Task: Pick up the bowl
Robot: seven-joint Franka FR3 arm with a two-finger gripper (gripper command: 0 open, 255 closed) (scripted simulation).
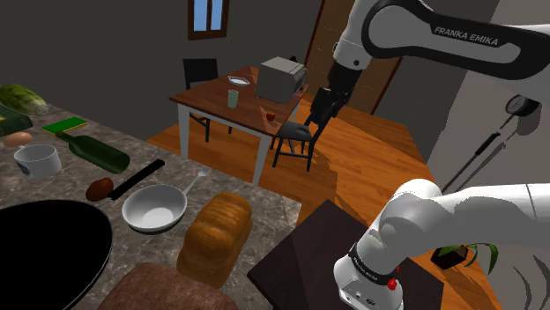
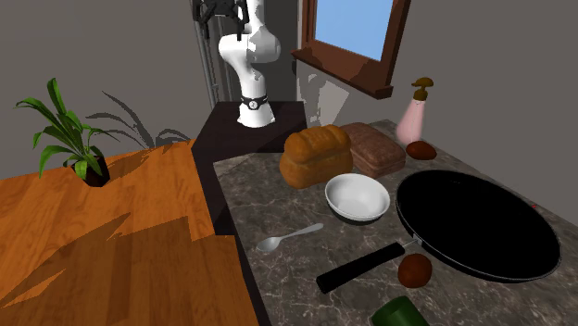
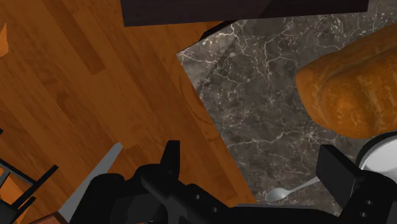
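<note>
Currently we log the gripper (image 1: 315,113) high in the upper middle of the shoulder view, well apart from the bowl (image 1: 154,210). Fingers released: in the wrist view they stand wide apart and clasp nothing, with the marble counter (image 3: 267,95) and a spoon (image 3: 289,189) showing between them. We find the bowl, white and empty, upright on the counter in the lower left of the shoulder view, just beside a bread loaf (image 1: 214,236) and near the black frying pan (image 1: 44,255). In the wrist view its rim shows just past one finger (image 3: 337,172), next to the loaf
</note>
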